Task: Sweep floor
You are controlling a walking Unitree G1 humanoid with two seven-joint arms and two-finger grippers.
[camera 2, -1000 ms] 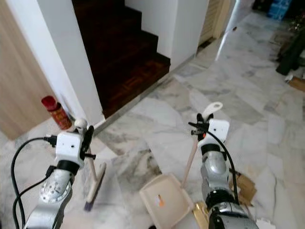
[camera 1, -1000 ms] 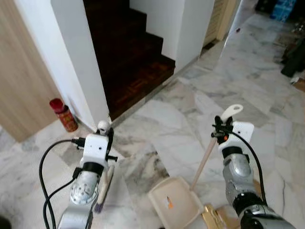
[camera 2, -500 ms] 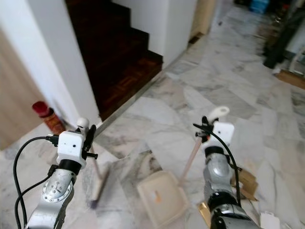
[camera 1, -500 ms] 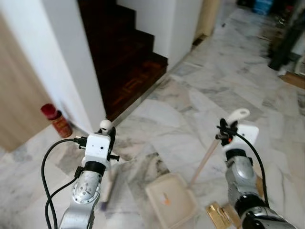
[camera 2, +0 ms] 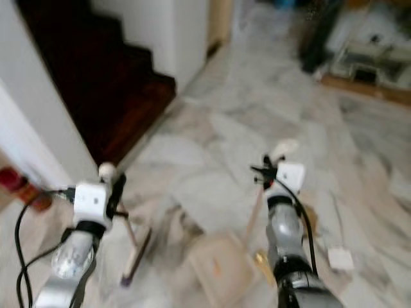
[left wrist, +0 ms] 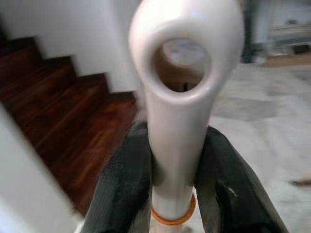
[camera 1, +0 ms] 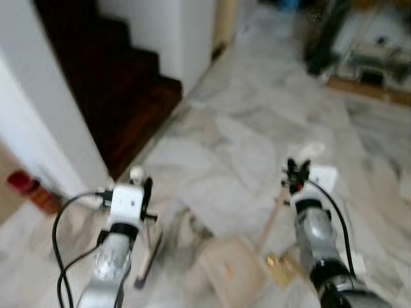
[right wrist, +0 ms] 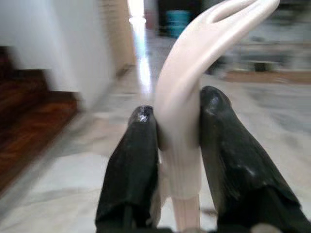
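On the marble floor (camera 1: 257, 128) ahead, blurred head views: your left gripper (camera 1: 142, 196) holds the broom (camera 1: 146, 253) upright, head down on the floor; your right gripper (camera 1: 293, 176) holds the dustpan (camera 1: 232, 273) by its handle, pan flat just beside the broom, likely ready to catch dirt. Brown scraps (camera 1: 279, 273) lie beside the pan. Stairs (camera 1: 109, 96) and white wall (camera 1: 38, 128) hem your left; open room ahead and right.

Left wrist: fingers (left wrist: 124, 184) clenched on broom handle.

Right wrist: fingers (right wrist: 133, 174) clenched on dustpan handle.
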